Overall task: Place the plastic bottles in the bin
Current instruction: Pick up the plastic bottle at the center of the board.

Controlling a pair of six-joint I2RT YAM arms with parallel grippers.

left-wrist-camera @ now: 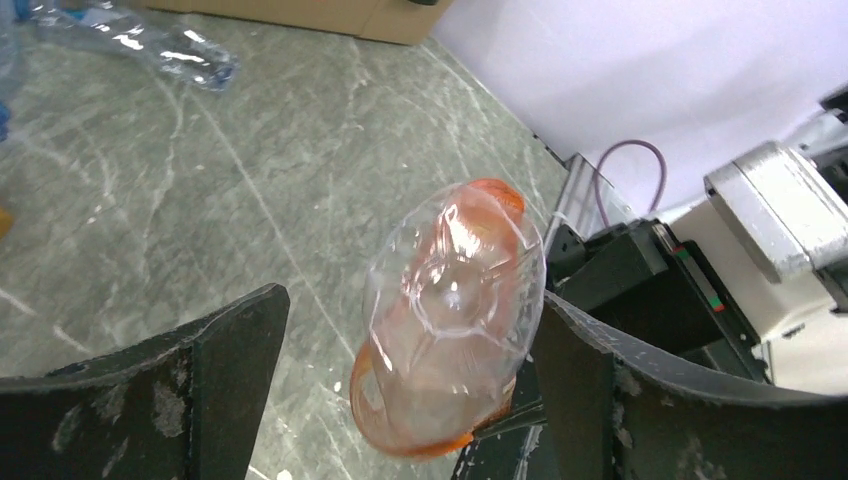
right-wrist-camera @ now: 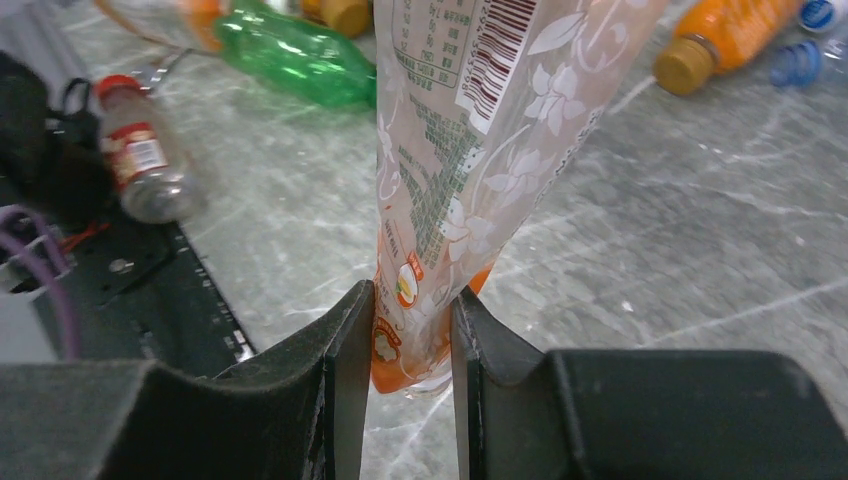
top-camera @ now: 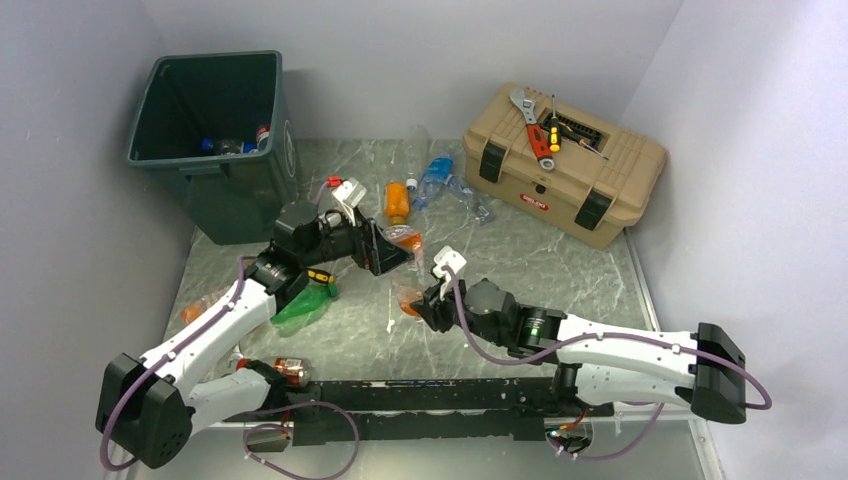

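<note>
orange bottle [right-wrist-camera: 440, 150]: centre of the top view, between both grippers.
right gripper [right-wrist-camera: 407, 330]: jaws pinching the orange bottle's crumpled labelled end.
left gripper [left-wrist-camera: 408, 320]: jaws spread either side of its rounded base.
bin [top-camera: 235, 205]: upper left of the top view, a few bottles [top-camera: 232, 145] inside.

The grey marbled table [top-camera: 560, 270] carries the dark green bin [top-camera: 215, 150] at its far left corner and the tan toolbox [top-camera: 560, 195] at far right. Between them lie an orange bottle [top-camera: 397, 201] and a crushed blue-labelled bottle [top-camera: 437, 175]. A green bottle [top-camera: 303, 310] and a red-labelled bottle [top-camera: 290, 370] lie toward the near left.
</note>
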